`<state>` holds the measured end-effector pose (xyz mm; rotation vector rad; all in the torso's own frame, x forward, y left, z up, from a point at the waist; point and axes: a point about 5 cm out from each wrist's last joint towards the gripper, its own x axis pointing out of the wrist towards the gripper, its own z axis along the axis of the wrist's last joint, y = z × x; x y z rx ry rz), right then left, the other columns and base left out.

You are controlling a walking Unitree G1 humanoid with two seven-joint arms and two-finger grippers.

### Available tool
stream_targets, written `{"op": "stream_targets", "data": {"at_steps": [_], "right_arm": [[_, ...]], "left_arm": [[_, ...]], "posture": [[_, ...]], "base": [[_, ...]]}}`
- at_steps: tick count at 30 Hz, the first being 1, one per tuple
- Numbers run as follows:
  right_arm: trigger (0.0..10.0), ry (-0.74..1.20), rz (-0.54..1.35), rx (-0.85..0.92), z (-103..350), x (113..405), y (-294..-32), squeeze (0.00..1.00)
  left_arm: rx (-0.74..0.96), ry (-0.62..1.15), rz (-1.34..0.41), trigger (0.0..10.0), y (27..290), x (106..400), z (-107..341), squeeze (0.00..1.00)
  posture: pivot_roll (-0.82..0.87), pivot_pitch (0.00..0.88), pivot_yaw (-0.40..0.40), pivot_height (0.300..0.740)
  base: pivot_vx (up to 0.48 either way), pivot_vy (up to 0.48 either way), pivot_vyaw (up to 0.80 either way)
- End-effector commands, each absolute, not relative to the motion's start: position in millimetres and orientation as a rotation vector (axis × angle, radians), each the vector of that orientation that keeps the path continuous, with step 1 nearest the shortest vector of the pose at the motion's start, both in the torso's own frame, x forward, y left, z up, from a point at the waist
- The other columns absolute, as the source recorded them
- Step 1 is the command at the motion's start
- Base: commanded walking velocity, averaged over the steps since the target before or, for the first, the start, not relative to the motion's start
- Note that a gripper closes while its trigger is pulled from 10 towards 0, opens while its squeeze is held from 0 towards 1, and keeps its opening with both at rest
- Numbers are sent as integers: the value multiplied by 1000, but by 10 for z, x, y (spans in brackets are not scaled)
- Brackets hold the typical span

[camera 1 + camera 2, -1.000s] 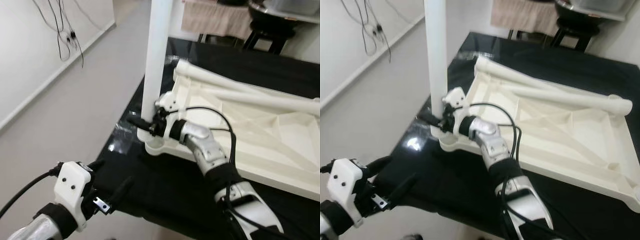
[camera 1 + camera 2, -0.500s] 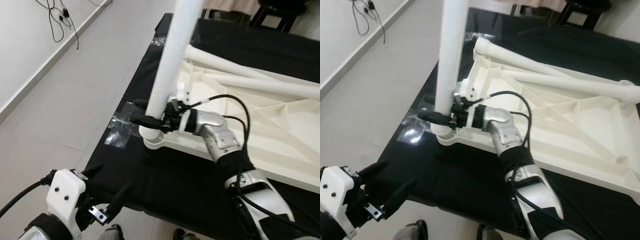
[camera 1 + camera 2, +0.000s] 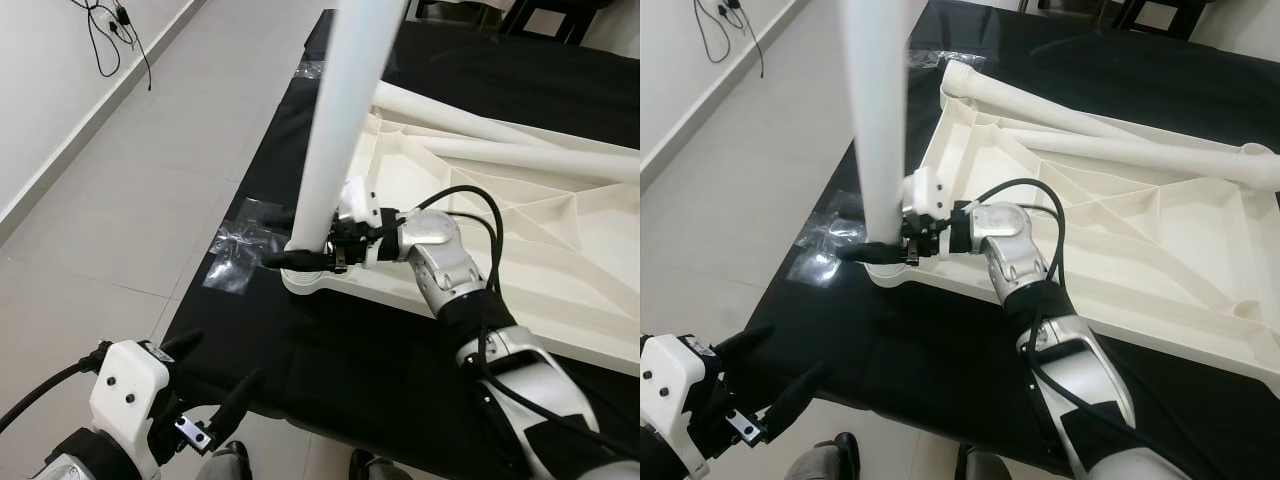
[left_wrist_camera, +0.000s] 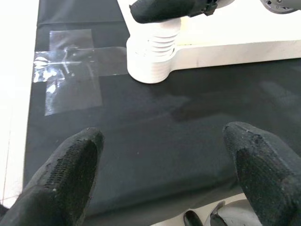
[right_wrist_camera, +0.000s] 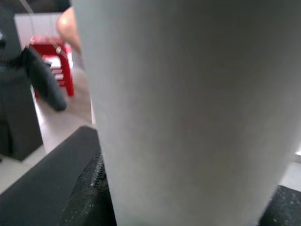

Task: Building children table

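An upturned white plastic children's table top lies on a black cloth-covered work surface. A tall white cylindrical table leg stands upright in the threaded corner socket at the near left corner of the top. The right gripper clasps the base of this leg, one black finger on either side, just above the socket. Two further white legs lie across the far part of the top. The left gripper hovers near the table edge, fingers spread wide and holding nothing. Clear tape lies on the cloth beside the socket.
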<state>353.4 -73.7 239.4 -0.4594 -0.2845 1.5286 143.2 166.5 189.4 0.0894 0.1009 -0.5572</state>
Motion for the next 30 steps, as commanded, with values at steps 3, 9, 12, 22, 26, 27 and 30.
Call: {"op": "stream_targets", "data": {"at_steps": [3,9,12,22,26,27,30], "right_arm": [[10000,-100,1567,-535,2073,3521,-830,0],[10000,-71,1587,-627,2089,3537,-839,0],[10000,-62,1567,-615,2145,3582,-856,0],[10000,-28,1467,-404,2181,3681,-809,0],[10000,-22,1445,-361,2148,3688,-788,0],[10000,-17,1435,-345,2115,3687,-778,0],[10000,-15,1424,-335,2073,3680,-766,0]], "left_arm": [[105,110,-568,10000,1671,1403,1907,0],[106,106,-569,10000,1669,1418,1910,0],[104,103,-569,10000,1660,1427,1910,0],[97,97,-569,10000,1648,1439,1914,0],[96,96,-569,10000,1645,1440,1916,0],[95,95,-568,10000,1643,1441,1916,0],[95,94,-568,10000,1641,1440,1917,0]], "posture": [[222,366,-46,740],[217,367,-50,740],[209,367,-54,740],[201,371,-59,740],[200,371,-60,740],[200,371,-61,740],[200,370,-62,740]], "base": [[0,0,0],[0,0,0],[0,0,0],[0,0,0],[0,0,0],[0,0,0],[0,0,0]]}}
